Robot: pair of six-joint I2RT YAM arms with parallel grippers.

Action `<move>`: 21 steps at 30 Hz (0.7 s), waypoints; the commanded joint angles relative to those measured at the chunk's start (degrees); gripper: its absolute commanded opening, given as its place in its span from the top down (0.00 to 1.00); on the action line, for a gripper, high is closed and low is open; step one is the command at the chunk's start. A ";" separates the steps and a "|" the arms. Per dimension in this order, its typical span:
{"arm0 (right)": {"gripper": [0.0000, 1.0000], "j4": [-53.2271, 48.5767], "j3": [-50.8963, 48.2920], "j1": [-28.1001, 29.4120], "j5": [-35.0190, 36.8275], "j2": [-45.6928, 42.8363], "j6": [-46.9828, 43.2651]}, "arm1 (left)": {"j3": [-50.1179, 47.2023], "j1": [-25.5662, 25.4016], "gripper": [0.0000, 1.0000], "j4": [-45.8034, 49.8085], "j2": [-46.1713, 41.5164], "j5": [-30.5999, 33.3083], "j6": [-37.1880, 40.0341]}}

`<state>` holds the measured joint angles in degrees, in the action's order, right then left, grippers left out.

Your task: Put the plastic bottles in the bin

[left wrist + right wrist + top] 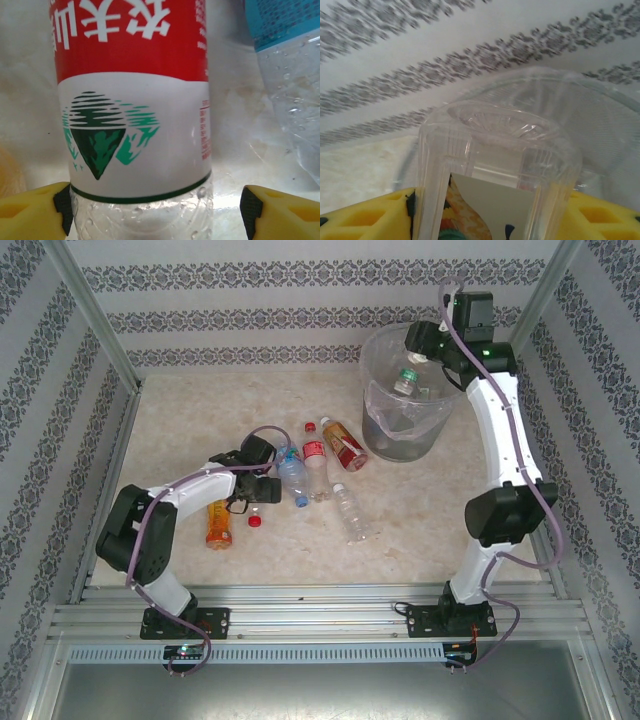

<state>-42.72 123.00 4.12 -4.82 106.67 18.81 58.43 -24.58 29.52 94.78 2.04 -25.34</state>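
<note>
**A:** Top view first: which step is in hand?

**B:** The right gripper point(413, 358) hangs over the bin point(378, 435) with a clear bottle point(405, 380) at the bin's mouth, so the drop looks due. The left gripper point(278, 480) sits among the bottles point(300, 475) lying on the table point(200, 420), well left of the bin.

**A:** Left wrist?

**B:** Its jaws straddle a red-and-white labelled bottle point(135, 125), one pad point(62, 210) touching, the other apart: wide, gripping nothing. Next, I'd judge, an even squeeze below the label; a blue-labelled bottle point(290, 75) lies near.

**A:** Right wrist?

**B:** Yellow fingers point(365, 215) lie against both sides of the clear bottle, base outward, above the bin's rim. It looks held; letting go should finish this one.
</note>
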 commanded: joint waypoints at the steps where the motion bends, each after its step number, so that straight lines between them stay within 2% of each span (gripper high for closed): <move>1: 0.22 -2.74 2.14 -0.25 6.85 0.66 -3.57 | 1.34 1.11 0.18 0.99 1.42 0.96 1.43; 3: 0.09 -2.53 0.92 -0.25 6.15 -0.05 -3.82 | 1.42 1.22 0.23 0.68 2.31 0.77 1.51; 6: 0.03 -1.19 -1.99 -0.15 4.42 -3.23 -3.93 | 0.93 1.29 0.31 -0.43 2.31 0.37 1.77; 10: 0.02 -0.16 -7.43 0.29 -1.45 -9.14 -3.01 | -1.32 1.24 0.41 -3.52 -1.41 -1.53 2.74; 14: 0.02 4.05 -19.46 1.13 -11.11 -18.55 1.67 | -5.57 1.20 0.49 -8.33 -9.11 -5.71 3.86; 18: 0.02 9.08 -31.11 4.16 -19.14 -26.69 6.60 | -9.58 1.10 0.51 -12.63 -16.98 -12.68 4.07; 21: 0.03 13.87 -39.23 7.59 -25.71 -30.66 11.29 | -12.76 1.01 0.50 -18.08 -22.66 -20.95 3.27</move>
<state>-34.79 89.12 9.34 -21.04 77.43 24.29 47.90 -23.88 18.90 75.75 -9.87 -22.68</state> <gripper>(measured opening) 0.974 0.533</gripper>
